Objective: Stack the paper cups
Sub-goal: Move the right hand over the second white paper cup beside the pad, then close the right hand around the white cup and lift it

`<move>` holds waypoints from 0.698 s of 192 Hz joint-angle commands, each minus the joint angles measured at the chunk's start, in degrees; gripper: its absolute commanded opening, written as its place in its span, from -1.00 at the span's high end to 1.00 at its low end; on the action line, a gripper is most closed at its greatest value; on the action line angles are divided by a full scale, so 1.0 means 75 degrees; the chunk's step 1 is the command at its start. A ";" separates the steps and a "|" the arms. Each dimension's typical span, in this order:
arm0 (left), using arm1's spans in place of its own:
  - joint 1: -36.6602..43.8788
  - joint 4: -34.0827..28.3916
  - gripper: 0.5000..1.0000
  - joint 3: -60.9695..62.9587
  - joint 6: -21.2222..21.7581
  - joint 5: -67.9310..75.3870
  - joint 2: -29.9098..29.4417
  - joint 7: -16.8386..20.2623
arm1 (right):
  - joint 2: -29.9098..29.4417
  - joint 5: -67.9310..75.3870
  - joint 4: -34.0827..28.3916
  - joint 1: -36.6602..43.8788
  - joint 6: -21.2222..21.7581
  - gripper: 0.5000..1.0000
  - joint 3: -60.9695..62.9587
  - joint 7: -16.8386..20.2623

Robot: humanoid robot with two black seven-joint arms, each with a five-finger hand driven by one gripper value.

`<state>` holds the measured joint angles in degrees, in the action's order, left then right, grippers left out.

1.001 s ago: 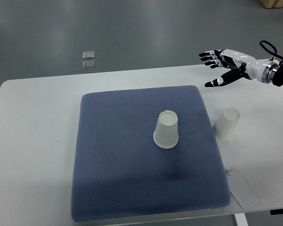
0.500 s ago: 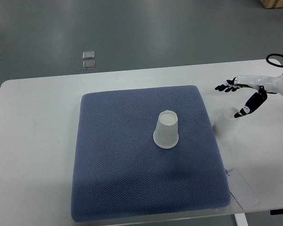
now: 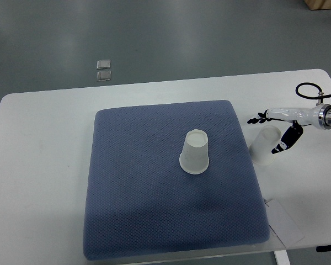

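An upside-down white paper cup (image 3: 195, 153) stands near the middle of the blue mat (image 3: 138, 193). A second white cup (image 3: 263, 147), also upside down, stands on the white table just off the mat's right edge. My right hand (image 3: 270, 132) has come in from the right and hangs over this second cup with its fingers spread. The black fingertips (image 3: 259, 117) lie beyond the cup's far side and the thumb (image 3: 281, 147) is by its right side. I see no closed grasp on the cup. The left arm is out of view.
A white card (image 3: 284, 222) lies near the table's front right corner, partly under the mat's corner. The white table (image 3: 38, 165) ends close to the right of the hand. Two small clear squares (image 3: 103, 70) lie on the grey floor beyond the table.
The right hand dropped from above the table's far right corner and moved toward me, onto the right cup. Both cups stayed in place.
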<state>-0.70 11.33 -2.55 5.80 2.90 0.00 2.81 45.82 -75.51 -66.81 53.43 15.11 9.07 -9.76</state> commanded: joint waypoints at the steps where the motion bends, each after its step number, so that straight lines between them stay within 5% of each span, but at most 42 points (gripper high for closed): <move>1: 0.0000 0.0002 -1.00 0.0000 0.0000 0.0000 0.0000 0.0000 | -0.0039 -0.0092 0.0096 -0.0034 0.0001 -0.47 -0.0061 0.0000; 24: 0.0000 0.0002 -1.00 0.0000 0.0000 0.0000 0.0000 0.0000 | -0.0039 -0.0150 0.0178 -0.0046 0.0001 -0.09 -0.0073 -0.0012; 67: 0.0000 0.0002 -1.00 0.0000 0.0000 0.0000 0.0000 0.0000 | -0.0039 -0.0209 0.0248 -0.0034 -0.0022 0.95 -0.0061 -0.0012; 134: 0.0000 0.0002 -1.00 0.0000 0.0000 0.0000 0.0000 0.0000 | 0.0359 -0.0045 0.0248 0.0822 -0.0010 1.00 0.0279 -0.0445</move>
<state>-0.71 11.31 -2.55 5.80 2.90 0.00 2.81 46.75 -76.19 -64.69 56.32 14.57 10.41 -12.01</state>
